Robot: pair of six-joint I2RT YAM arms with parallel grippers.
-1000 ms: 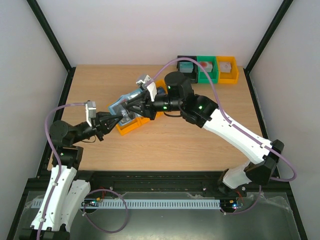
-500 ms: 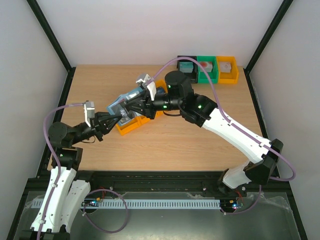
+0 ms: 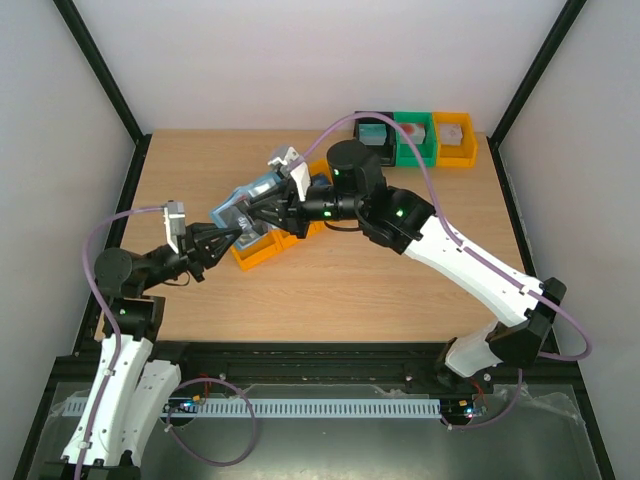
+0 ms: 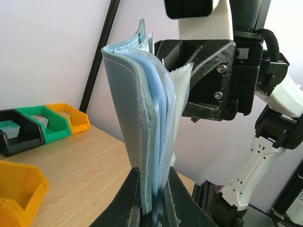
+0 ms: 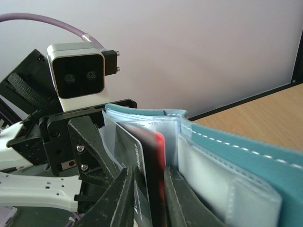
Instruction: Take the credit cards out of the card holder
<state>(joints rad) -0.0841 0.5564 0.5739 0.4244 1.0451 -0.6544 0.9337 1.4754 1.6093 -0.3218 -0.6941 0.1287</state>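
The light blue card holder (image 3: 243, 203) hangs in the air between both grippers, above an orange bin. My left gripper (image 3: 236, 236) is shut on its lower edge; in the left wrist view the holder (image 4: 128, 109) stands upright between my fingers (image 4: 152, 189). My right gripper (image 3: 256, 212) comes in from the right. In the right wrist view it (image 5: 147, 177) is part open around a dark grey-black credit card (image 5: 130, 151) and a red credit card (image 5: 159, 151), which stick out of the holder's clear pockets (image 5: 236, 156). No blue card shows.
An orange bin (image 3: 262, 250) sits on the table under the holder, with a second orange one (image 3: 318, 222) beside it. Black (image 3: 375, 135), green (image 3: 413, 138) and orange (image 3: 453, 138) bins stand at the back right. The right wrist housing (image 4: 208, 80) is close behind the holder.
Both grippers and the holder have hardly moved. The left grip is unchanged; the right gripper has closed a little.
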